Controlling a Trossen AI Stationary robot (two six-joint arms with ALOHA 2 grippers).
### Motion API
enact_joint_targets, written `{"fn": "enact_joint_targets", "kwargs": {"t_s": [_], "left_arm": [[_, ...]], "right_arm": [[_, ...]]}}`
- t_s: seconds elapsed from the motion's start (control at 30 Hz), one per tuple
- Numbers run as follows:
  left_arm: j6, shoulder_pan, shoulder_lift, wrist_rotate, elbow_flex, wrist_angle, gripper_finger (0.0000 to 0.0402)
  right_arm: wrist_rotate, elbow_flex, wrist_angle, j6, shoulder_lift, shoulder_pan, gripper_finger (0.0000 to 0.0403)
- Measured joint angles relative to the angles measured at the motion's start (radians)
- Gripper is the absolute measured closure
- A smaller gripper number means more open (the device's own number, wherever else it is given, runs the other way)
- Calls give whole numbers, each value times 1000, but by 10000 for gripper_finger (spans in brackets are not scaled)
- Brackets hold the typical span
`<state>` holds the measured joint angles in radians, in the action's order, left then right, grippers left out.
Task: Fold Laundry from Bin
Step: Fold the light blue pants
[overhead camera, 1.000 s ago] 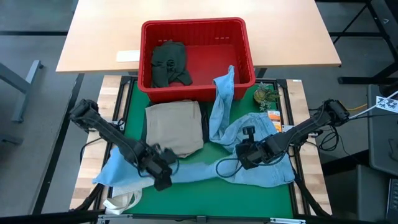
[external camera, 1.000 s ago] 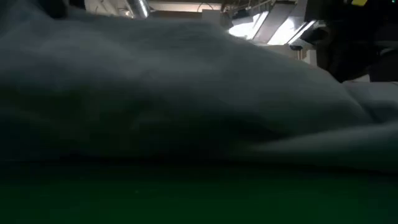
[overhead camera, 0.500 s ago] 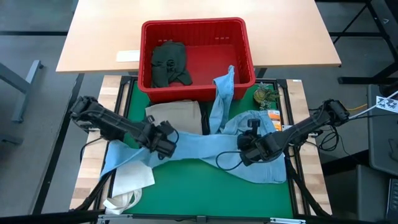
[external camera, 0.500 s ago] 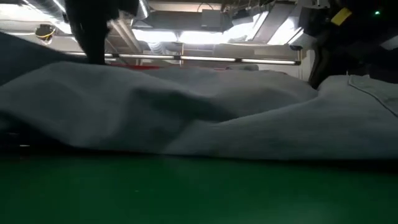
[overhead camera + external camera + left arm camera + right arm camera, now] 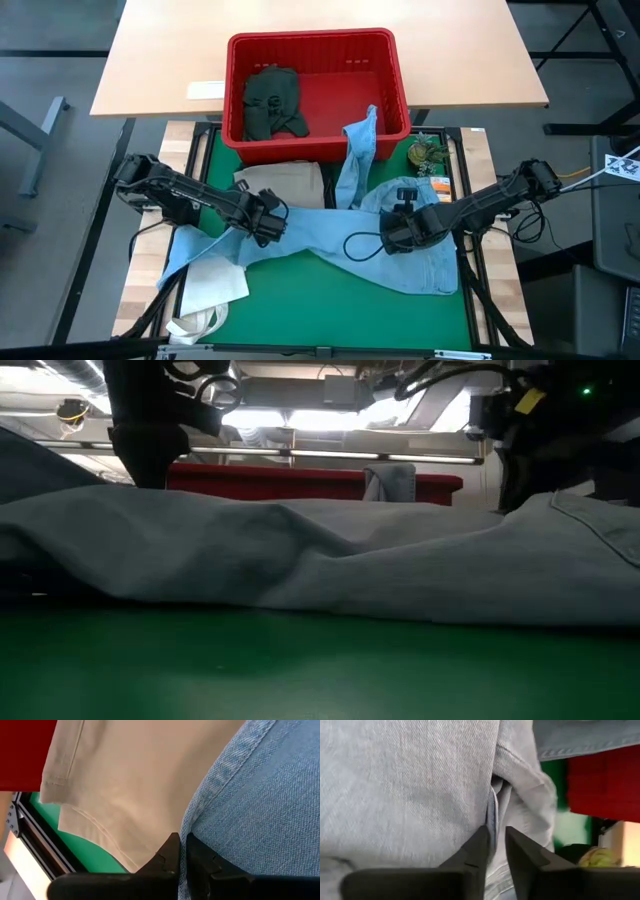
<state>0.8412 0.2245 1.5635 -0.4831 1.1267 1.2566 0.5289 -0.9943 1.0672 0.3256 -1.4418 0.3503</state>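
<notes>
Left gripper (image 5: 181,851): fingers pinched together on the seamed edge of the light blue jeans (image 5: 330,255), just near of the khaki trousers (image 5: 285,182). Right gripper (image 5: 495,851): fingers slightly apart, denim fold still between them; grip looks loosening. Jeans lie spread across the green mat (image 5: 330,310), one leg draped over the red bin (image 5: 395,70) rim. Dark green garment (image 5: 272,100) inside bin. Denim: soft, fairly heavy, sags; hems and seams give surest hold. No legible writing.
</notes>
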Motion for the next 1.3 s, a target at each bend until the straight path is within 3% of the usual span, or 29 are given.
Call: {"fn": "enact_joint_targets", "kwargs": {"t_s": [0.27,0.57,0.9,1.3], "left_arm": [[-14,0,0,2,0,-17,391],[-14,0,0,23,0,-16,391],[-14,0,0,29,0,-19,391],[-12,0,0,30,0,-47,391]], "right_arm": [[-172,0,17,14,0,-40,236],[-152,-128,206,9,8,-7,226],[-209,-139,78,160,8,301,226],[-237,1,-63,585,-9,587,226]]}}
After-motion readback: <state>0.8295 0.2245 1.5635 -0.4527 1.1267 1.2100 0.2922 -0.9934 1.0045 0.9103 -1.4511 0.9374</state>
